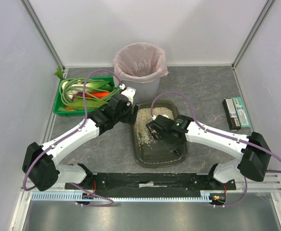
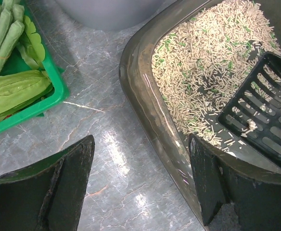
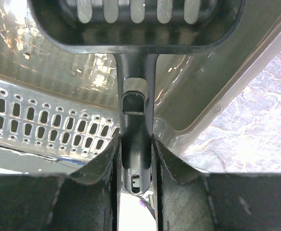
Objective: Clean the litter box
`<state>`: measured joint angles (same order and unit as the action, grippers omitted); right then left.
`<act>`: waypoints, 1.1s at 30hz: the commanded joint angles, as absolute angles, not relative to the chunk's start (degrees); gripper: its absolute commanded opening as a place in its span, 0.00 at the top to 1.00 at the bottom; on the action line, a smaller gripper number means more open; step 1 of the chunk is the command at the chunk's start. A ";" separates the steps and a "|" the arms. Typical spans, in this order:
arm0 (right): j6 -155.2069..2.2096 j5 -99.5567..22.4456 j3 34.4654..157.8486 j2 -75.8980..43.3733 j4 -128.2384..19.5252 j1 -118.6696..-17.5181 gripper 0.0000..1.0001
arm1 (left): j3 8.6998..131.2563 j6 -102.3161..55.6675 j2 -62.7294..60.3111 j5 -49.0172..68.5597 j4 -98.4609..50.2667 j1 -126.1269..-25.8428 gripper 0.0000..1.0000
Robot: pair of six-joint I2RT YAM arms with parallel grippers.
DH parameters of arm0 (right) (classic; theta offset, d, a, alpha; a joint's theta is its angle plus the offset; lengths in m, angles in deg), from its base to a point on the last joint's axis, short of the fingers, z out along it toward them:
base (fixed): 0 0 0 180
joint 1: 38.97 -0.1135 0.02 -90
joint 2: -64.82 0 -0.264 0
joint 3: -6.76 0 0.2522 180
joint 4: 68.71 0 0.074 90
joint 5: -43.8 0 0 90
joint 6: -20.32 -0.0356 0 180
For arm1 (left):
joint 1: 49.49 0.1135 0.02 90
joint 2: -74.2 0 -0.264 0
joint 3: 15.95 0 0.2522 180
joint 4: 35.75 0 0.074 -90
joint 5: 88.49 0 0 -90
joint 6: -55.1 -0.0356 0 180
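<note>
Litter box (image 1: 146,160) sits on the grey marbled table (image 1: 203,91) at centre, just in front of the two arm bases, with its long axis running away from them. Beige granular litter (image 1: 144,126), flecked with green, covers the far and left part of the floor; the near part of the tray shows bare plastic. In the left wrist view the rounded rim (image 2: 145,96) curves around the litter (image 2: 203,62), and a black slotted scoop (image 2: 265,125) lies inside the tray with a few granules on it. The right gripper (image 3: 134,149) is positioned over the tray interior (image 1: 160,129), its jaws clamped narrow on the scoop handle (image 3: 135,115). The left gripper (image 2: 141,144) is at the far-left corner of the tray (image 1: 131,115) with its jaws spread wide and holding nothing; one finger is over the table (image 2: 97,134), the other over the tray side, and the rim lies between them. Contact with the rim cannot be determined. A green crate (image 1: 63,109) of vegetables (image 1: 90,89) stands to the left of the tray. A grey bin with a pink bag (image 1: 140,67) stands behind it. Two small flat packs (image 1: 236,113) lie side by side to the right.
</note>
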<state>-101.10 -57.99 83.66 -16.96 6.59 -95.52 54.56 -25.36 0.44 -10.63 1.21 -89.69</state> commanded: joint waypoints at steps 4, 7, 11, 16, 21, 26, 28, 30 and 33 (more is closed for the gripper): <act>-101.49 -62.78 85.21 -16.04 8.41 -96.53 1.00 | 54.32 -28.40 2.30 -14.84 -1.17 -89.56 0.15; -100.98 -61.33 82.49 -14.29 6.06 -96.71 1.00 | 53.01 -28.31 3.71 -14.84 -2.91 -89.56 0.15; -102.82 -63.15 81.69 -10.77 4.64 -97.15 1.00 | 52.83 -28.31 2.49 -15.28 -2.66 -89.56 0.15; -101.23 -60.96 81.70 -10.68 4.55 -97.59 1.00 | 53.71 -27.44 0.37 -12.12 -1.78 -89.56 0.15; -101.50 -61.75 82.75 -10.86 5.78 -97.50 1.00 | 53.71 -27.69 0.81 -12.64 -1.87 -89.56 0.15; -102.03 -61.05 85.03 -10.24 7.10 -97.50 1.00 | 53.62 -27.70 1.07 -12.55 -1.78 -89.56 0.15; -101.85 -60.79 85.65 -9.45 7.62 -97.50 1.00 | 53.62 -27.70 1.42 -12.99 -1.69 -89.56 0.15; -101.06 -60.70 85.82 -8.23 7.63 -97.68 1.00 | 53.53 -27.61 1.86 -13.95 -1.60 -89.56 0.15; -100.53 -61.84 86.35 -7.08 8.15 -97.59 1.00 | 53.18 -27.70 2.65 -15.10 -2.04 -89.56 0.15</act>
<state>-100.69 -60.22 83.04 -10.49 7.11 -97.27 52.90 -26.39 0.62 -13.10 0.18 -89.69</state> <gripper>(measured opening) 0.320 0.851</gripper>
